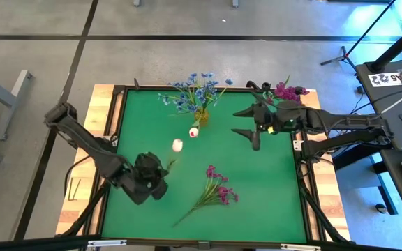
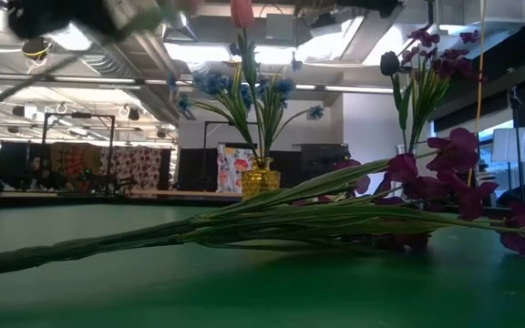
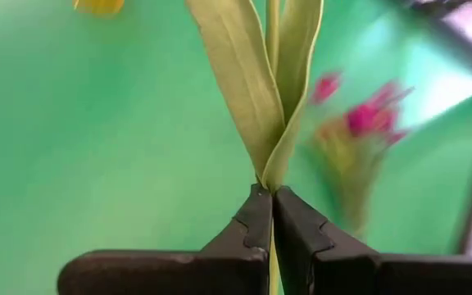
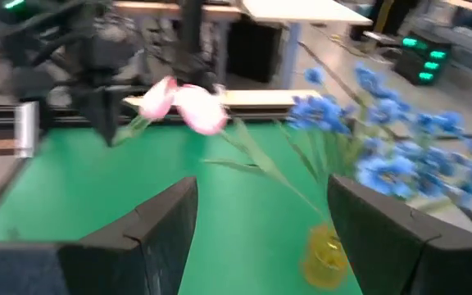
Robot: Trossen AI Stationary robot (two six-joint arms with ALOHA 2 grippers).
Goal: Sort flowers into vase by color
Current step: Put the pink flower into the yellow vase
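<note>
My left gripper (image 1: 160, 169) is over the table's near left part, shut on a white tulip whose bud (image 1: 177, 145) points toward the far right. A second tulip bud (image 1: 194, 132) leans out of the yellow vase (image 1: 201, 116), which also holds the blue flowers (image 1: 195, 89). One magenta stem (image 1: 213, 192) lies flat on the green mat near the middle, large in the low view (image 2: 335, 214). More magenta flowers (image 1: 285, 90) stand in a vase at the far right corner. My right gripper (image 1: 248, 124) hovers open, right of the yellow vase (image 4: 326, 250). My left gripper pinches the tulip's green stem (image 3: 270, 182) between its two fingers, just below where two long leaves (image 3: 244, 74) branch off. The stem runs on along the fingers, away from the gripper. The tulip is lifted off the mat, with its bud ahead of the fingers.
A raised dark frame (image 1: 187, 88) borders the green mat. Bare mat (image 1: 271, 174) lies between the loose magenta stem and the right edge. Both vases stand along the far edge.
</note>
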